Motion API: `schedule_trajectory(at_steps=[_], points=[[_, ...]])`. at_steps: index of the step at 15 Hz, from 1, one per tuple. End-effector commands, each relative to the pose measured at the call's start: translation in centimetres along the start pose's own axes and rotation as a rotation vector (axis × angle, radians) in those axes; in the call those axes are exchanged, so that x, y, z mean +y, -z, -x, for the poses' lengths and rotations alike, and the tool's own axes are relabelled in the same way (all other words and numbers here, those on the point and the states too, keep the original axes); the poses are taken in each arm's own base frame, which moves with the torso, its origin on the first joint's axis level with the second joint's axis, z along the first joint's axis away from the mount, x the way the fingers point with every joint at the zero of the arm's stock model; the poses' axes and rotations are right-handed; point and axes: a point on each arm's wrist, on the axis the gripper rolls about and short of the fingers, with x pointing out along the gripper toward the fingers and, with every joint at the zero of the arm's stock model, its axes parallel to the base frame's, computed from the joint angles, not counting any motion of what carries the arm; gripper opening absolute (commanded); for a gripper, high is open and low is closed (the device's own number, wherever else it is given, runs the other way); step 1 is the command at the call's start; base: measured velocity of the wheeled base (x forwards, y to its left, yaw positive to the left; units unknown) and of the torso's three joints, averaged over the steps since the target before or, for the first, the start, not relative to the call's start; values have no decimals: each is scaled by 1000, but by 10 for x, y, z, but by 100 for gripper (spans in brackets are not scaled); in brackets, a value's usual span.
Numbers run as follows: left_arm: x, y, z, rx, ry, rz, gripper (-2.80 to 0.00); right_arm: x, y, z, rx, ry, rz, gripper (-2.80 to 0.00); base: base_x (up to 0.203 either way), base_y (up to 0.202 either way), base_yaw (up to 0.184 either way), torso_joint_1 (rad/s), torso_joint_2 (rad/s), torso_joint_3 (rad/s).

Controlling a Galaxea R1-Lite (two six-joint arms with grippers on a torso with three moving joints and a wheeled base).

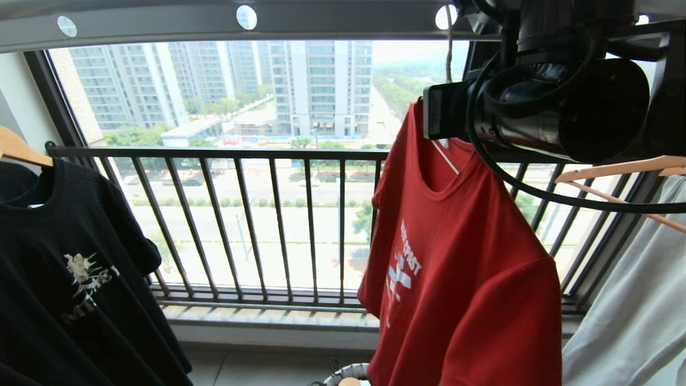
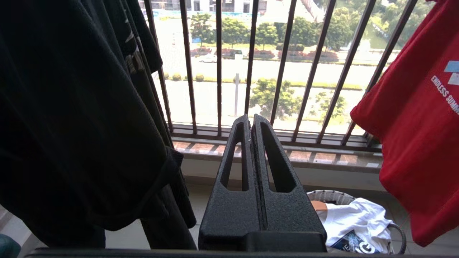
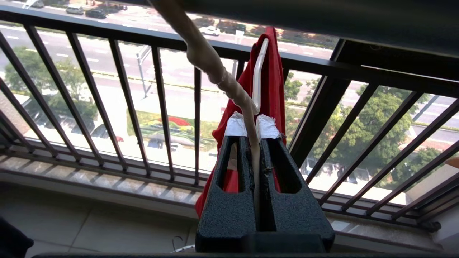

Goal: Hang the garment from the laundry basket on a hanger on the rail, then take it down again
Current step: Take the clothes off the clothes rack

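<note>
The red garment point(image 1: 466, 257) hangs on the cream wire hanger point(image 1: 445, 156), right of centre under the grey rail point(image 1: 161, 24). The hanger's twisted neck point(image 1: 449, 53) runs up to a hole in the rail. My right arm point(image 1: 536, 112) is raised beside the shirt's collar. In the right wrist view my right gripper point(image 3: 252, 127) is shut on the hanger's wire point(image 3: 215, 68), with the garment point(image 3: 273, 82) draped behind it. My left gripper point(image 2: 251, 120) is shut on nothing, low down, pointing at the balcony bars. The laundry basket point(image 2: 330, 196) stands on the floor below the garment point(image 2: 412, 125).
A black T-shirt point(image 1: 64, 257) hangs on a wooden hanger point(image 1: 21, 150) at the left. The black balcony railing point(image 1: 268, 214) runs across behind. Wooden hangers point(image 1: 627, 169) and pale cloth point(image 1: 632, 311) are at the right. A white T-shirt point(image 2: 358, 218) lies in the basket.
</note>
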Motion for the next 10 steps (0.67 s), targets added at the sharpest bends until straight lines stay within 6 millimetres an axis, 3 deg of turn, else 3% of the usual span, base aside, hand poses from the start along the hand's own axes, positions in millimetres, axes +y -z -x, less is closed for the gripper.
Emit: schedule_trajectory(at_steps=[1,5,10], points=[[0,0,0,0,-1,0,-280,-4,-2,9,-6,-7,-5,-280,0,0,0,0,0,0],[0,0,0,0,-1,0,-280,3,-1,21,-10,-51,-5,-280,0,0,0,0,0,0],[0,0,0,1,-1,0,-280,4,-15,48,-54,-117,-31,-280,0,0,0,0,0,0]])
